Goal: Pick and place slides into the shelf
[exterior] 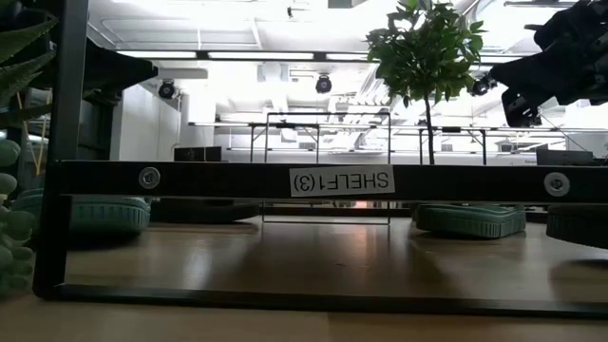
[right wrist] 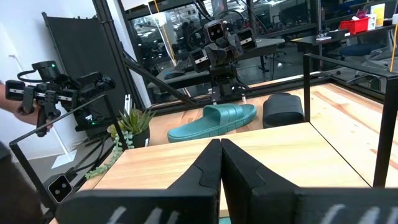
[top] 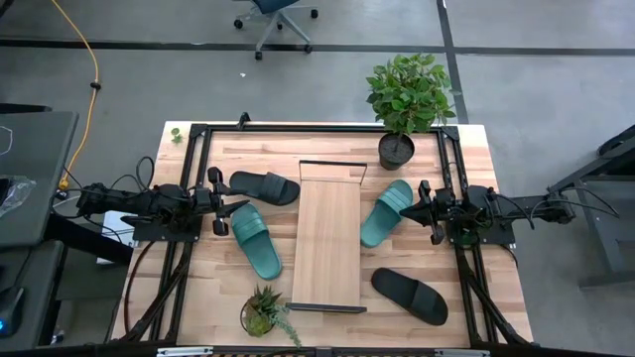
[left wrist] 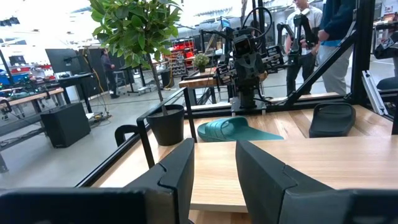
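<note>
The shelf [top: 327, 243], a long light-wood board with black rails at its ends, lies in the middle of the table. Left of it lie a black slide [top: 265, 185] and a teal slide [top: 256, 240]. Right of it lie a teal slide [top: 386, 212] and a black slide [top: 409, 295]. All rest sole down on the tabletop. My left gripper [left wrist: 214, 168] hovers open at the table's left side [top: 238, 205], pointing level at the shelf. My right gripper [right wrist: 221, 162] hovers shut at the right side [top: 415, 208], facing it. Neither holds anything.
A potted leafy plant [top: 402, 109] stands at the far right beside the shelf's far rail. A small succulent [top: 263, 312] sits near the front edge, left of the shelf. A black frame [top: 198, 134] runs around the table. People stand beyond the table [left wrist: 336, 31].
</note>
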